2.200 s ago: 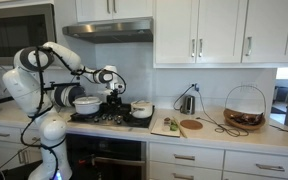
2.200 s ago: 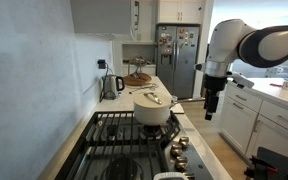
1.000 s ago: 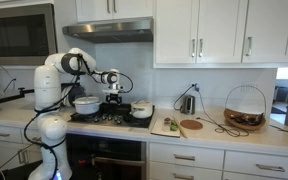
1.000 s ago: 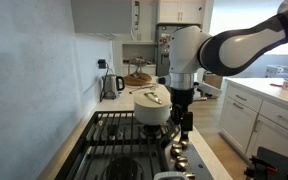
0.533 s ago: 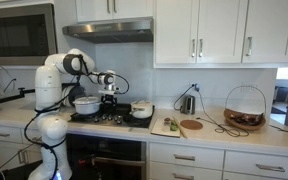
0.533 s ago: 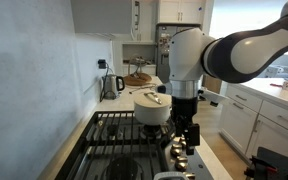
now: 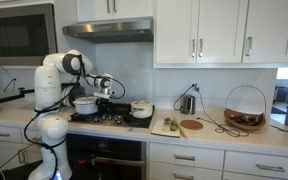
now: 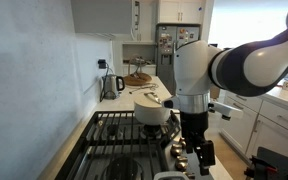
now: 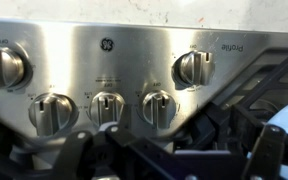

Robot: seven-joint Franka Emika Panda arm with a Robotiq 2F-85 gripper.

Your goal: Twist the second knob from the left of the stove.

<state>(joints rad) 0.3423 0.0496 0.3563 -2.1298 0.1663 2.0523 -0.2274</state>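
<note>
The stove (image 7: 110, 117) is a black gas cooktop with dark grates (image 8: 124, 135) and a steel knob strip along its front edge. The wrist view shows several round steel knobs on that strip (image 9: 134, 60). Counted from the left there, the second knob (image 9: 52, 112) sits in the lower row. My gripper (image 9: 172, 152) is open, its dark fingers low in that view, just short of the lower knobs and touching none. In both exterior views the gripper (image 8: 202, 152) (image 7: 102, 97) hangs at the stove's front edge beside the knobs (image 8: 179, 150).
A white pot with a lid (image 8: 152, 110) stands on a far burner, and another white pot (image 7: 86, 104) stands on the stove. A kettle (image 8: 114, 86) and a cutting board are on the counter beyond. A kitchen island (image 8: 269, 115) lies behind the arm.
The arm has swung in from the island side and lowered. The gripper has come down from beside the pot to the knob strip at the stove's front edge.
</note>
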